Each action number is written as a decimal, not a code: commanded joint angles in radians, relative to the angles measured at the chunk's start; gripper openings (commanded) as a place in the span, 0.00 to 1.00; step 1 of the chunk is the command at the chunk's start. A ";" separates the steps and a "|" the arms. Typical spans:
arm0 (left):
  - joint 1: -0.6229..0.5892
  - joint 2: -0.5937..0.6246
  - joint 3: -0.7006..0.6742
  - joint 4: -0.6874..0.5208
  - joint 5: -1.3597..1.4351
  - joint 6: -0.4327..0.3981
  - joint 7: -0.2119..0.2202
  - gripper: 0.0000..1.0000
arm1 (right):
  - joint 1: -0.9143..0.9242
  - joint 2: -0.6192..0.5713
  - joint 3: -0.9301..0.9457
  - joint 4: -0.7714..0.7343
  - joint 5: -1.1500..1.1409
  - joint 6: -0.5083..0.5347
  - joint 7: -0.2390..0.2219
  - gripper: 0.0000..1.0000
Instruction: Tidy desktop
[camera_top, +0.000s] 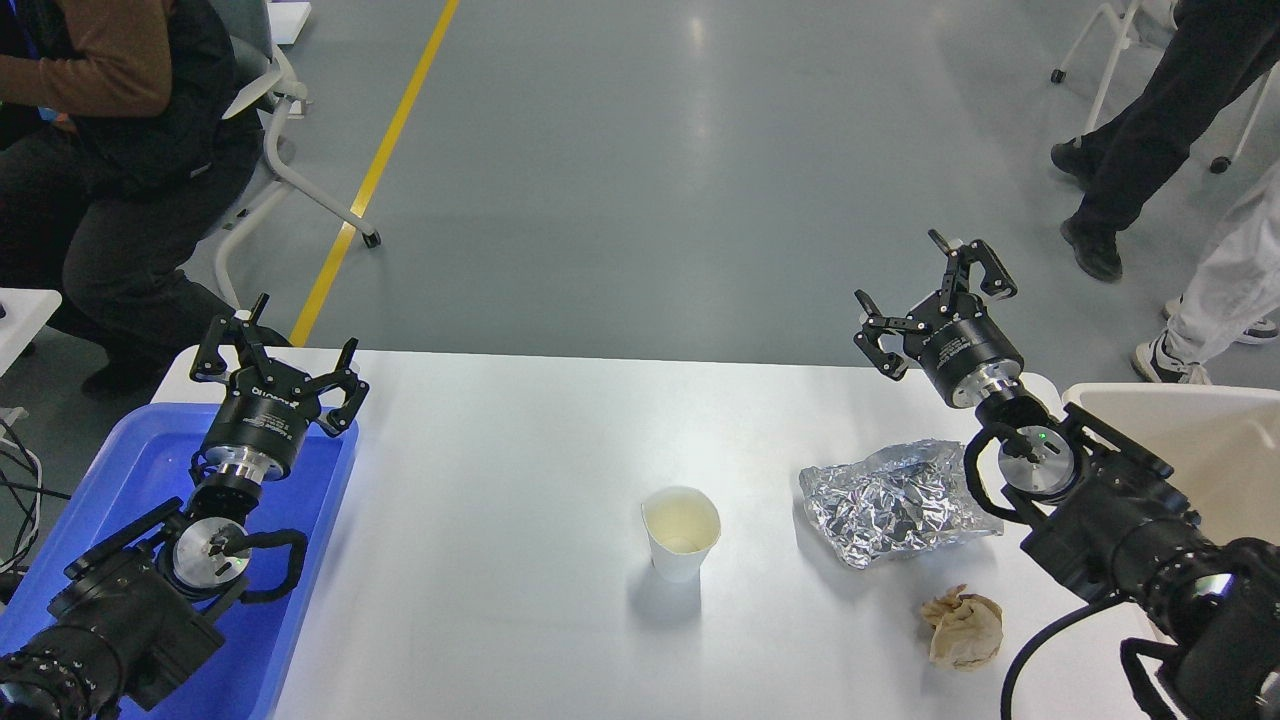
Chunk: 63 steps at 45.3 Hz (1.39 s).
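The white desktop (520, 470) carries a white paper cup (681, 532) standing upright near the middle, a crumpled sheet of silver foil (893, 501) to its right, and a crumpled brown paper ball (962, 626) near the front right. My left gripper (276, 352) is open and empty above the far end of the blue tray. My right gripper (931, 297) is open and empty, raised above the desktop's far right edge, behind the foil.
A blue plastic tray (130, 470) lies at the desktop's left end under my left arm. A beige-white bin (1200, 440) stands at the right end. People and chair legs are on the grey floor beyond the desktop.
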 joint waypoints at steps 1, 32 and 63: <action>-0.001 0.000 0.000 0.000 0.000 0.000 0.000 1.00 | -0.016 -0.159 -0.035 0.419 -0.130 -0.150 0.003 1.00; -0.001 0.000 0.001 0.000 0.000 0.000 0.000 1.00 | -0.006 -0.164 -0.390 0.843 -0.733 -0.673 0.084 1.00; -0.001 0.000 0.001 0.000 0.000 0.000 0.000 1.00 | -0.001 -0.169 -0.632 0.809 -1.101 -0.859 0.099 1.00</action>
